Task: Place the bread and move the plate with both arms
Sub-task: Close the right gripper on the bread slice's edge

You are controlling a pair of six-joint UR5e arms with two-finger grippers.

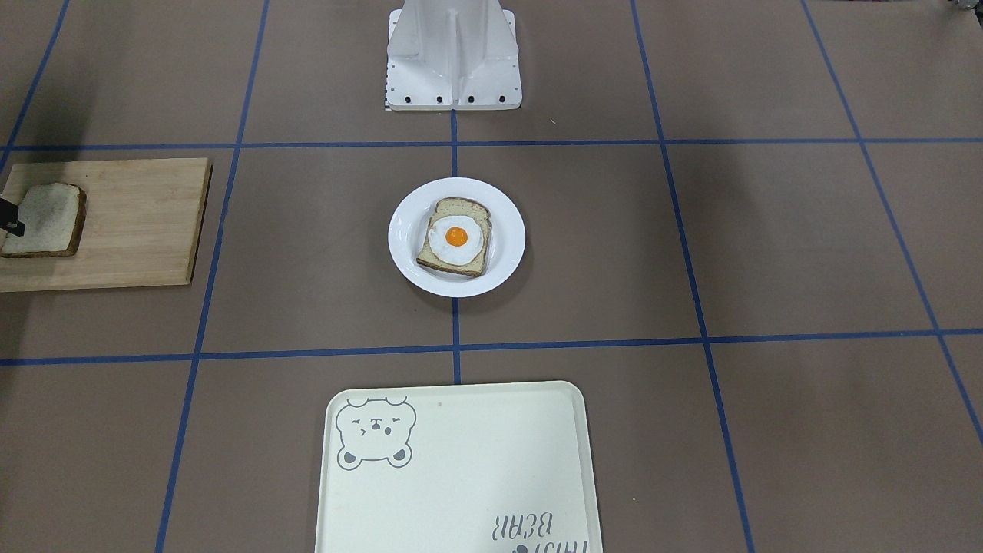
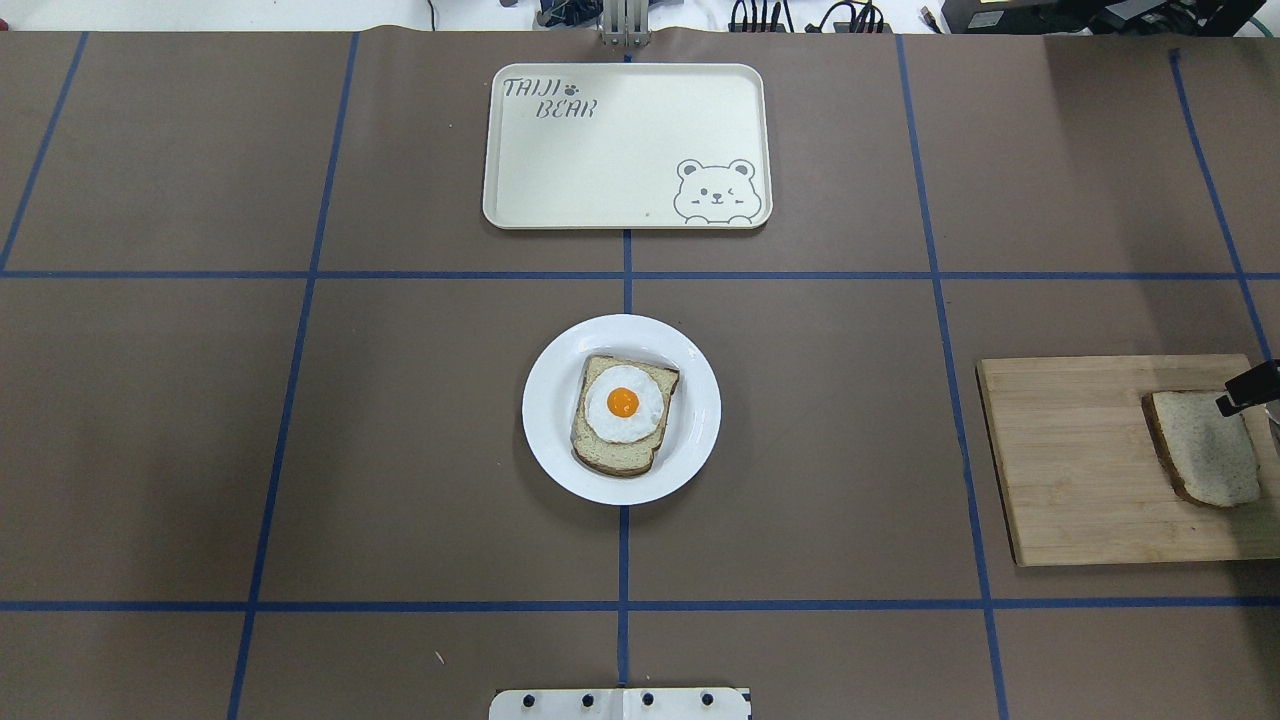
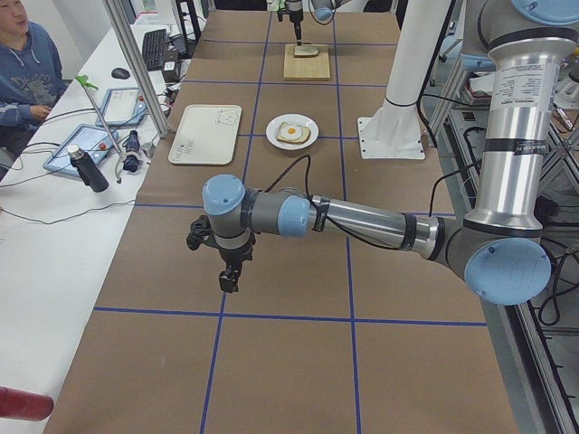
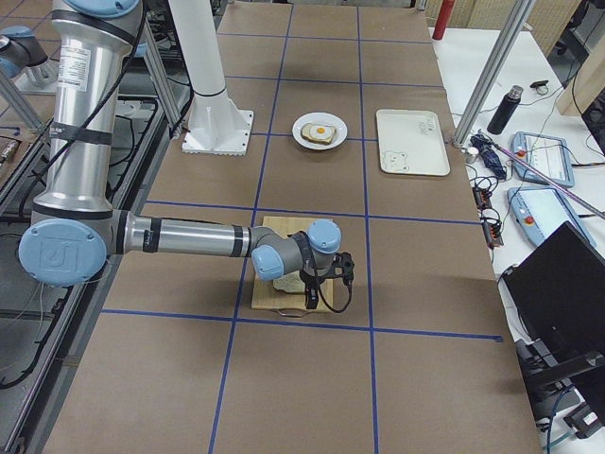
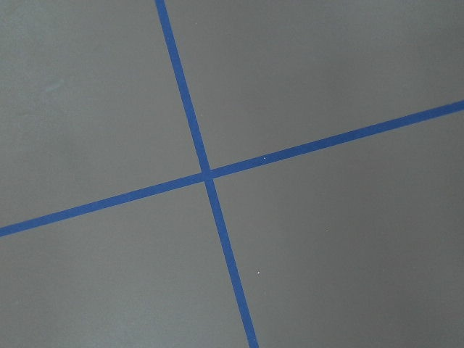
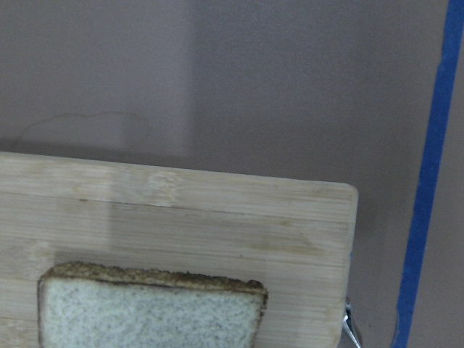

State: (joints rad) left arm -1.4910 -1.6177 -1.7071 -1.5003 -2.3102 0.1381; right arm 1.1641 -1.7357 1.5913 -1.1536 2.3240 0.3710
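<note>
The plain bread (image 2: 1205, 448) lies flat on a wooden cutting board (image 2: 1070, 460) at the table's right end. It also shows in the front view (image 1: 46, 220) and the right wrist view (image 6: 152, 312). The white plate (image 2: 545, 400) stands at the table's middle and holds a slice topped with a fried egg (image 2: 622, 402). My right gripper (image 4: 310, 295) hangs over the bread's outer edge. Only one black finger (image 2: 1245, 388) of it shows overhead, so I cannot tell whether it is open or shut. My left gripper (image 3: 228, 276) hovers above bare table far to the left, and I cannot tell its state.
A cream tray with a bear drawing (image 2: 600, 150) lies beyond the plate on the far side. The white robot base (image 1: 453, 61) stands on the near side. A person (image 3: 23, 63) sits at a side table with bottles and devices.
</note>
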